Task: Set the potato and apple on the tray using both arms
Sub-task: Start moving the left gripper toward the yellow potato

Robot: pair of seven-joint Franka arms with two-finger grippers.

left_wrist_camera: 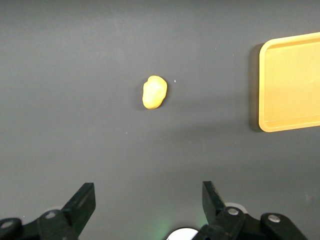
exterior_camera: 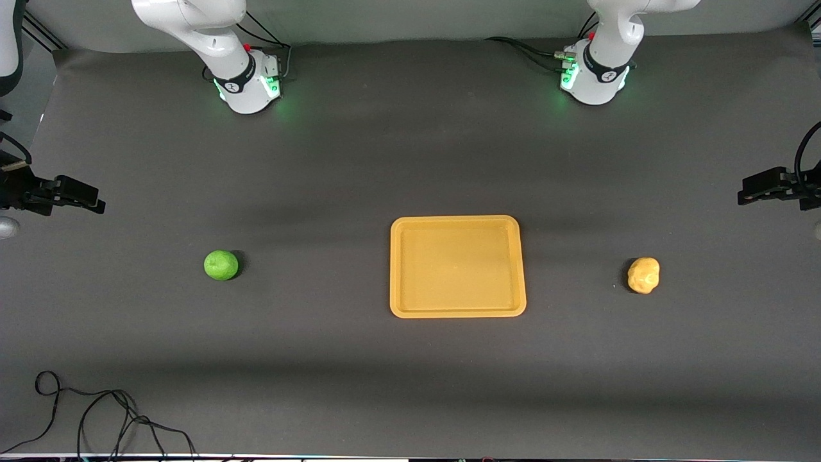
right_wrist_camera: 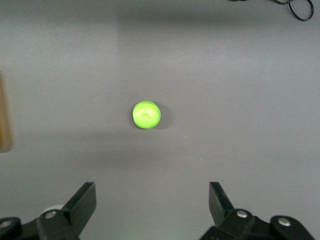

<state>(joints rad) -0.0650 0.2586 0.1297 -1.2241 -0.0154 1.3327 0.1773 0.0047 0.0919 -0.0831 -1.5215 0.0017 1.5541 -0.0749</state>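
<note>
Your tray (exterior_camera: 457, 221) holds nothing; the apple (exterior_camera: 220, 265) sits toward the right arm's end, the potato (exterior_camera: 643, 274) toward the left arm's. High above them, the left gripper (left_wrist_camera: 149, 202) and right gripper (right_wrist_camera: 152, 204) gape wide, arms mostly cut off.

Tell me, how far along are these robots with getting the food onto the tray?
Nothing looks done yet. The tray is bare, the apple lies on the table toward the right arm's end and the potato toward the left arm's end. Nothing is in hand: the left gripper hangs open above the potato, the right gripper open above the apple. Both pickups and placings remain.
</note>
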